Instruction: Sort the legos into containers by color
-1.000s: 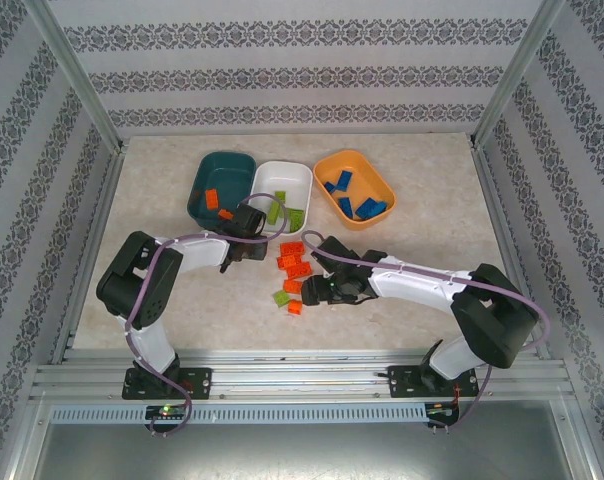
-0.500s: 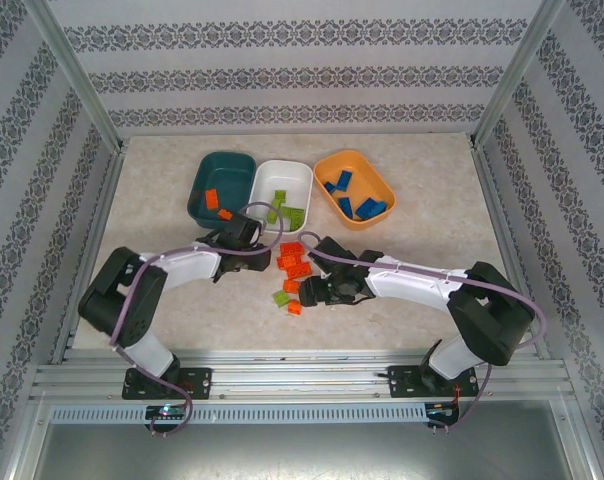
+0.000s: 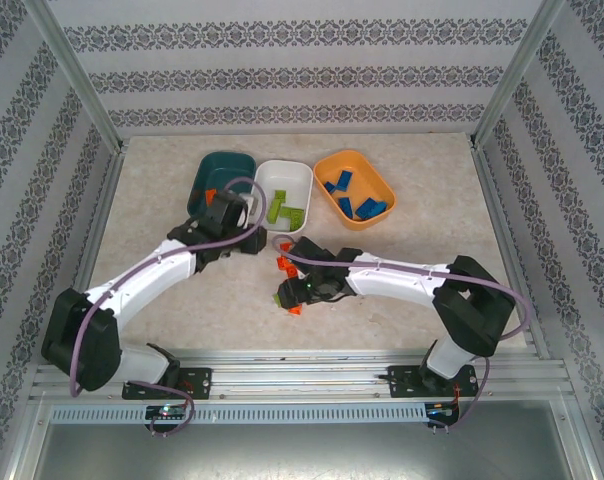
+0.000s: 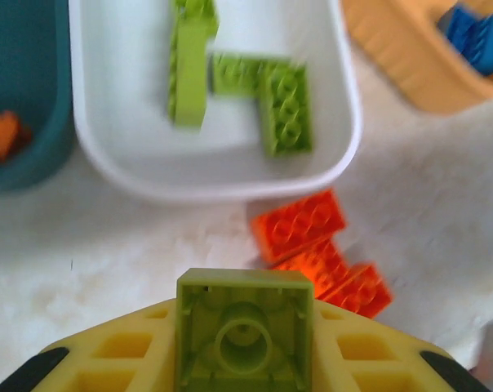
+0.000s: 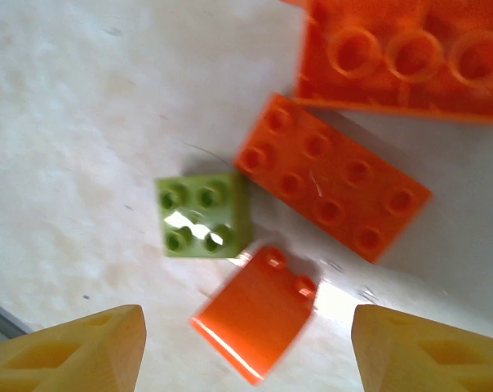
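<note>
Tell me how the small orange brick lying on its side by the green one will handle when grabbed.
The orange brick looks like hard moulded plastic, so probably stiff and light. Its upturned face is smooth and glossy, so it may slip unless the open right pincer closes squarely. Lying studs sideways, a nudge could tip it over.

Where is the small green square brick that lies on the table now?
In the right wrist view, the green square brick lies on the table, left of a long orange brick and just above a tipped orange brick.
</note>
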Controlling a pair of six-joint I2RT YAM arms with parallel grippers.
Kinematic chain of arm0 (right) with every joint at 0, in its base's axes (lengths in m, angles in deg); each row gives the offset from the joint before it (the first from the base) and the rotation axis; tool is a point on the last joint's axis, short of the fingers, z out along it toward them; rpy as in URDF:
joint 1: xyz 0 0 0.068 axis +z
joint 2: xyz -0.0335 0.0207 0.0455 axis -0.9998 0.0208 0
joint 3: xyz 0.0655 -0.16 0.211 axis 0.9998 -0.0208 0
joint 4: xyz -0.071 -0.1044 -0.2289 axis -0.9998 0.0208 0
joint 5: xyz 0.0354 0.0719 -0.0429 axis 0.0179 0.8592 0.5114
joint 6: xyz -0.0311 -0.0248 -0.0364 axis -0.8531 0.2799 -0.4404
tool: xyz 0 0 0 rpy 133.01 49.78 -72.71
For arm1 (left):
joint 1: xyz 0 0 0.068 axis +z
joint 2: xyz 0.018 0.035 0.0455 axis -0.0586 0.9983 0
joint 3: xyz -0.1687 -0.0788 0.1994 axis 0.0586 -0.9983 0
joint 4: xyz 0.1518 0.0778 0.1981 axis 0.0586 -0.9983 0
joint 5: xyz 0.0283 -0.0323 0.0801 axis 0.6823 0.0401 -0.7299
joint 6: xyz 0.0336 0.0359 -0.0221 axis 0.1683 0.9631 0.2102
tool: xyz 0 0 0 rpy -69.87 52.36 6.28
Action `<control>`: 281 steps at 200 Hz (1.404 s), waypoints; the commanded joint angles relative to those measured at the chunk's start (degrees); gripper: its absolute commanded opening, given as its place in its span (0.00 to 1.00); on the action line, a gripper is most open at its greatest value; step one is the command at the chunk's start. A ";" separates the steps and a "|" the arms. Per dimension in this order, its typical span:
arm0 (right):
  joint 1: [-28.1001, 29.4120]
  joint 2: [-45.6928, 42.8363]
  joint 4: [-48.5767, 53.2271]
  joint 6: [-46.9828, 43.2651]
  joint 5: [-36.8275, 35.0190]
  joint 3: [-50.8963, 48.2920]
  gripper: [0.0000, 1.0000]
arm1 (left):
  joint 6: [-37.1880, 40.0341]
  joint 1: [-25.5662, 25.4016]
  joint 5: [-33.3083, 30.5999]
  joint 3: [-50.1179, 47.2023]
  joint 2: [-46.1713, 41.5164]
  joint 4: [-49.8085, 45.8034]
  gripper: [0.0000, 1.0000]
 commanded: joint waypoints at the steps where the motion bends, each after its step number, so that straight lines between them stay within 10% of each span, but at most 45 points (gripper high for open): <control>1: 0.73 1.41 3.17 -1.76 -3.34 2.79 0.67 | 3.03 1.80 0.82 7.83 5.84 -3.20 0.34; 57: 0.57 -5.93 2.11 0.49 -7.52 -3.86 0.68 | 6.17 3.81 2.97 27.00 26.87 -5.50 0.37; 95: -1.03 -13.80 2.12 1.43 -9.20 -10.37 0.68 | 6.87 4.04 3.05 33.49 33.10 -8.56 0.62; 202: -8.56 -19.27 -1.90 1.22 -3.43 -16.78 0.68 | 17.21 -9.15 8.69 -14.46 -6.78 5.78 1.00; 281: -8.65 -25.16 -0.86 2.46 -2.67 -19.59 0.68 | 21.04 -11.50 10.85 -22.90 -1.76 14.54 0.96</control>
